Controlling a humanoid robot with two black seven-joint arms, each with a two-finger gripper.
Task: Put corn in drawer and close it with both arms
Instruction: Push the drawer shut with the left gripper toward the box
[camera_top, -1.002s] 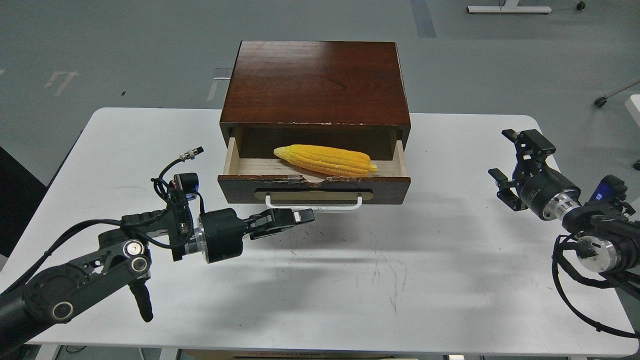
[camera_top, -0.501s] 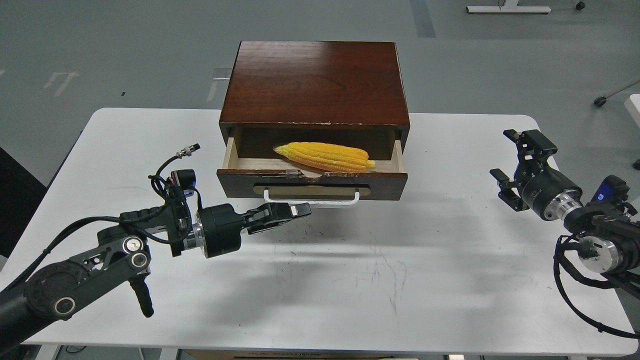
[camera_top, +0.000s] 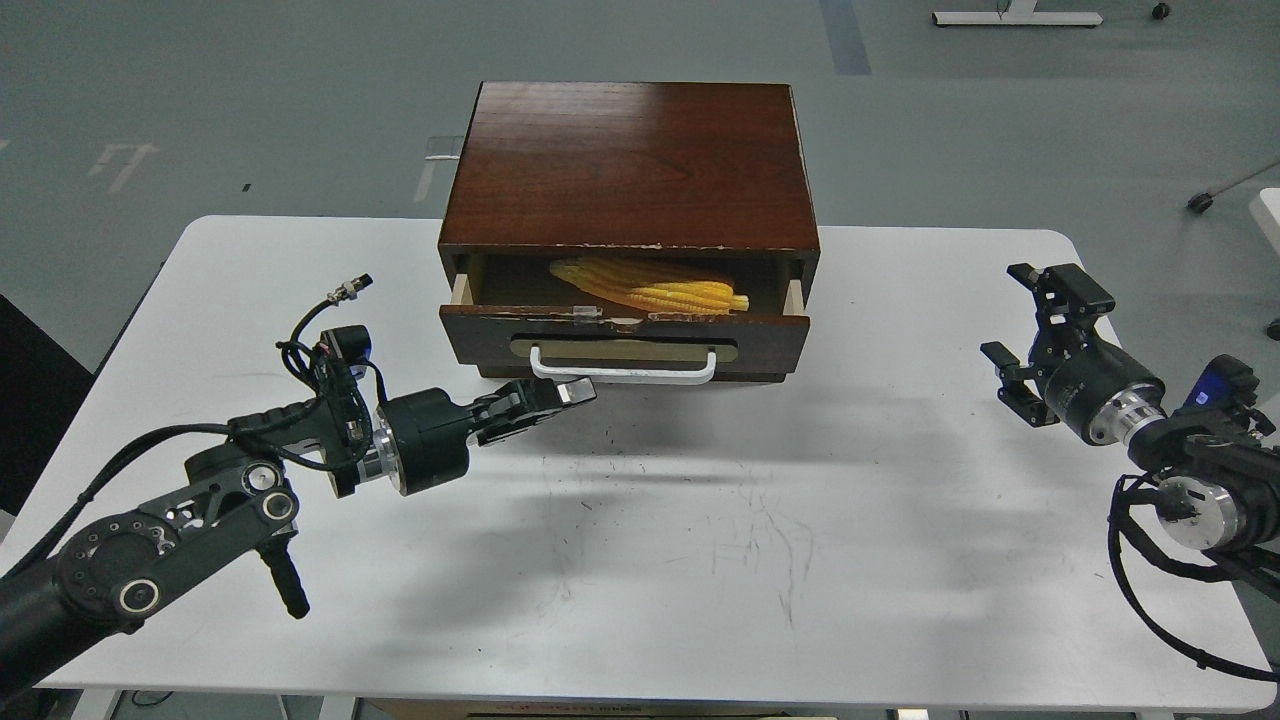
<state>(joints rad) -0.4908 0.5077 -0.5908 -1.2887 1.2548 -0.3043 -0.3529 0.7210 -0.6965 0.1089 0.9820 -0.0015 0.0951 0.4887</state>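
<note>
The yellow corn (camera_top: 655, 290) lies inside the drawer (camera_top: 624, 345), which stands only slightly open from the dark wooden cabinet (camera_top: 630, 165). The cabinet top shades most of the corn. The drawer's white bar handle (camera_top: 623, 371) faces me. My left gripper (camera_top: 570, 393) is shut, with its tip at the drawer front, just under the left end of the handle. My right gripper (camera_top: 1035, 330) is open and empty, over the table far to the right of the drawer.
The cabinet stands at the back middle of the white table (camera_top: 700, 540). Grey floor lies beyond the table, with a white stand base (camera_top: 1015, 17) at the far back right.
The drawer has slid back into the cabinet, from about half open to slightly open, with my left gripper following it forward. The corn went in with it. The right arm barely moved.
</note>
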